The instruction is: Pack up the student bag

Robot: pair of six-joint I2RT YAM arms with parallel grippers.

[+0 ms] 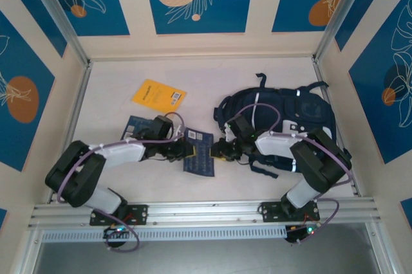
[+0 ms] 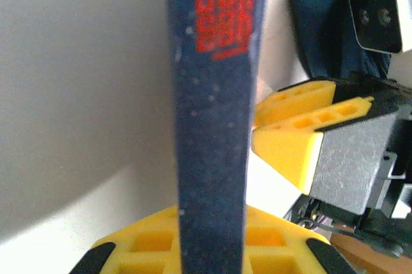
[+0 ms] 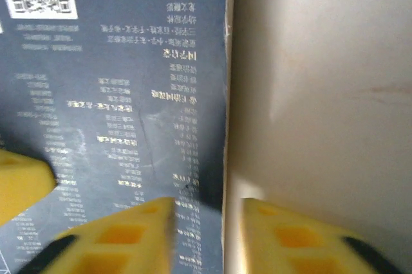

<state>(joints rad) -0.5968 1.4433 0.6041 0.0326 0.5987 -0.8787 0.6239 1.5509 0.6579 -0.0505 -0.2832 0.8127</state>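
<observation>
Both reach inward: left gripper (image 1: 188,150) clamps navy book (image 1: 201,162) (right gripper (image 1: 220,152) stands parted).

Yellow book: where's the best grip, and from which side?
Probably the near edge of the yellow book, approached low from the near-left. It lies flat on the table, thin, with all edges free, so only an edge pinch looks workable.

Blk/white arm links (image 1: 122,152), lilac cables (image 1: 149,139), yellow cut-out end effector fingers (image 2: 148,248), grey cam housing (image 2: 380,10).
</observation>
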